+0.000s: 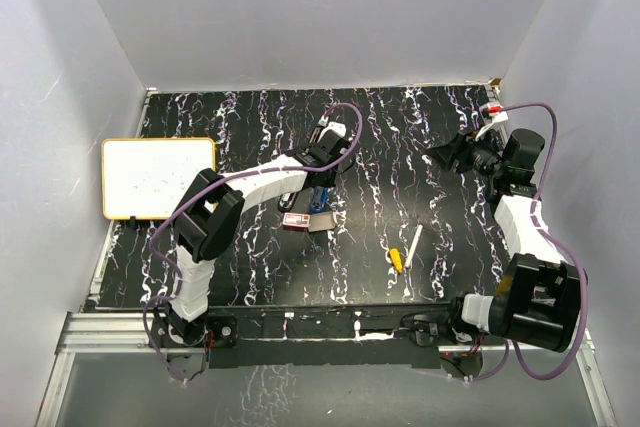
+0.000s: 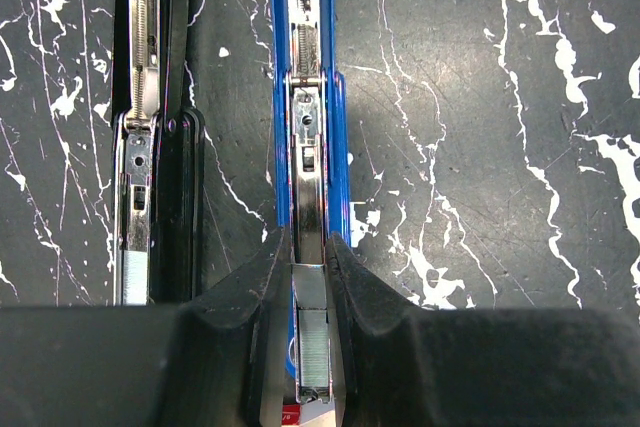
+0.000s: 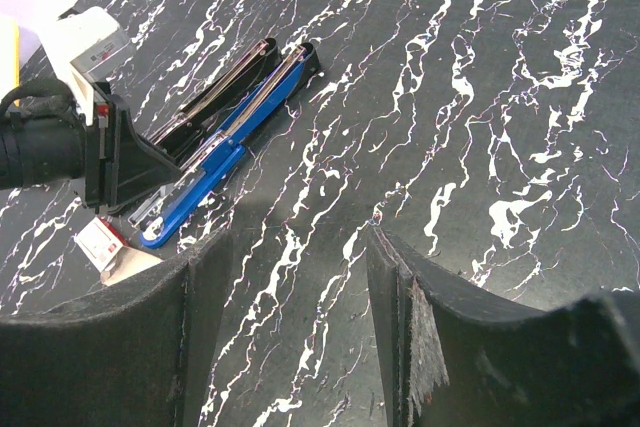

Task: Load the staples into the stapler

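A blue stapler [image 2: 336,147] lies opened flat, its metal magazine channel facing up. It also shows in the top view [image 1: 320,197] and the right wrist view [image 3: 215,162]. My left gripper [image 2: 308,247] straddles the front end of the channel. Its fingers [image 2: 360,287] are closed in tight on a silver strip of staples [image 2: 314,347] that sits in the channel. The red-and-white staple box [image 1: 295,220] with its tan tray [image 3: 135,262] lies just beyond the stapler's front end. My right gripper [image 3: 298,247] is open and empty, hovering over bare table at the back right [image 1: 445,157].
A black stapler [image 2: 150,147], also opened flat, lies beside the blue one on its left. A white stick and a yellow object lie right of centre. A white board with a yellow rim [image 1: 158,178] sits at the left edge. Walls enclose the table.
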Available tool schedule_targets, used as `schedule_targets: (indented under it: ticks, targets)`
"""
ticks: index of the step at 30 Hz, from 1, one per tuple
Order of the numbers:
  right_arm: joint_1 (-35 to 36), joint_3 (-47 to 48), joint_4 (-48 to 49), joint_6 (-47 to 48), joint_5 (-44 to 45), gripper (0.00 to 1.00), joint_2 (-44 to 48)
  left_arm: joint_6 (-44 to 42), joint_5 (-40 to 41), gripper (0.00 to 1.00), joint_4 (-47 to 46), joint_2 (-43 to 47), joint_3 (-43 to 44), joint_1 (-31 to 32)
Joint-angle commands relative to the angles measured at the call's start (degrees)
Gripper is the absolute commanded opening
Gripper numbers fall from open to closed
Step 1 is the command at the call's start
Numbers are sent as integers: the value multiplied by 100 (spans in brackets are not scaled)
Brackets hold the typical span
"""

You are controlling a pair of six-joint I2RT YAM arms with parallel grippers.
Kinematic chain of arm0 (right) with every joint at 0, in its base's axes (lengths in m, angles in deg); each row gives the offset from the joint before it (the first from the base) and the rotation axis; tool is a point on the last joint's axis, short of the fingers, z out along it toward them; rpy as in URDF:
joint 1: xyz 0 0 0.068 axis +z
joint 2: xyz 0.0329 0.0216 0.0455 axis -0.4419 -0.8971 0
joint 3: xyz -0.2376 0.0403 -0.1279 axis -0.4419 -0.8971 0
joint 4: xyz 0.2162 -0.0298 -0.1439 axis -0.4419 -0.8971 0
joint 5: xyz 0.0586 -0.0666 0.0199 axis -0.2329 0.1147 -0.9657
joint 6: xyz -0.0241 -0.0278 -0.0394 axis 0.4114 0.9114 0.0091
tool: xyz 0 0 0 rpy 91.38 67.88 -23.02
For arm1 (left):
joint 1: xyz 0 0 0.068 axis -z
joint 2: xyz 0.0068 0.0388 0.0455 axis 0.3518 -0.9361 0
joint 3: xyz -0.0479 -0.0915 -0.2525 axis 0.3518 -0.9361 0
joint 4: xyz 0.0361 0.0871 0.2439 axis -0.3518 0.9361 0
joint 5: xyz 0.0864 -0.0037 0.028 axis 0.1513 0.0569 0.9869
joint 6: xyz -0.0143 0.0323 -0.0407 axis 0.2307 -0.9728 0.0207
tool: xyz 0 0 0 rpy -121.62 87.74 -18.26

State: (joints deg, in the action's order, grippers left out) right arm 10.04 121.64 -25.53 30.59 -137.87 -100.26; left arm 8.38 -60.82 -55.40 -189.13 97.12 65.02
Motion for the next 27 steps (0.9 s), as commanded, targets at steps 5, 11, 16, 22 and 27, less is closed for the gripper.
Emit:
schedule_targets:
  ticks: [5,11,16,22,27]
  targets:
    - [-51,-17,361,-20,-84,58,72,-63,-148,0,124,71,-136,40]
    - [-56,-17,358,-11,-87,58,89,-64,-126,0,145,31,-69,40]
    - [-60,-17,366,-11,-97,58,89,-81,-129,0,152,-5,-53,40]
    - [-60,-17,372,-11,-119,58,88,-87,-137,1,145,-12,-45,39]
    - [-77,-25,375,-20,-120,58,89,-126,-145,3,153,-26,-21,40]
